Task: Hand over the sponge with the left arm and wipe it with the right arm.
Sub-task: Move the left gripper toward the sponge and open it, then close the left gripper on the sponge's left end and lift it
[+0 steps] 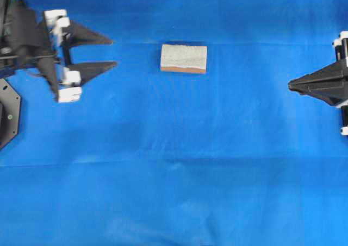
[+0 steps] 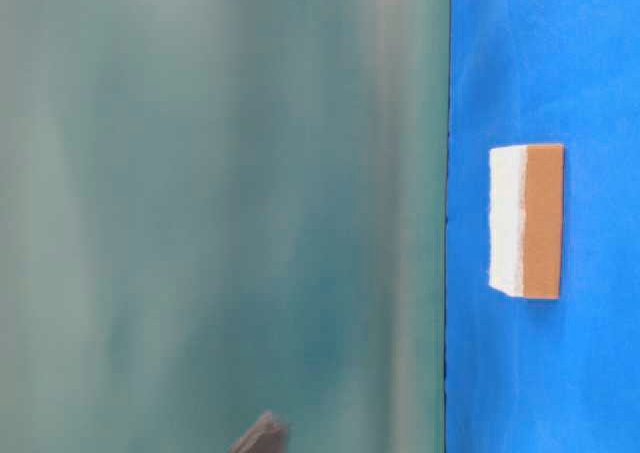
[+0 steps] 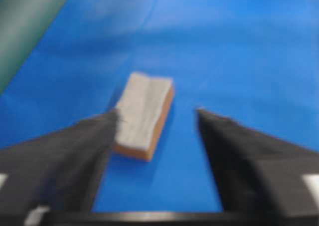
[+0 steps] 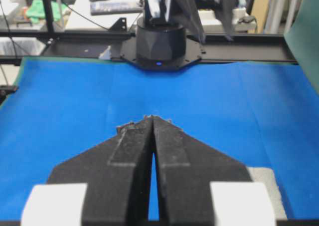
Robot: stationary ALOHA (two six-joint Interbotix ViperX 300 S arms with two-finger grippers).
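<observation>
The sponge (image 1: 184, 58) lies flat on the blue cloth, whitish-grey speckled face up, with a thin orange-brown layer along its near edge. The table-level view shows the sponge (image 2: 527, 221) side-on. My left gripper (image 1: 113, 52) is open, pointing at the sponge from the left with a gap between them. In the left wrist view the sponge (image 3: 144, 115) lies just ahead of the left gripper (image 3: 157, 112), towards its left finger; nothing is held. My right gripper (image 1: 291, 84) is shut and empty at the right edge, well away from the sponge. The right wrist view shows the right gripper (image 4: 152, 118) with jaws pressed together.
The blue cloth (image 1: 179, 175) covers the whole table. A black base plate (image 1: 8, 115) sits at the left edge. The left arm's base (image 4: 160, 46) stands at the cloth's far end, with a black rail and desk clutter behind. A green backdrop (image 2: 220, 193) fills most of the table-level view.
</observation>
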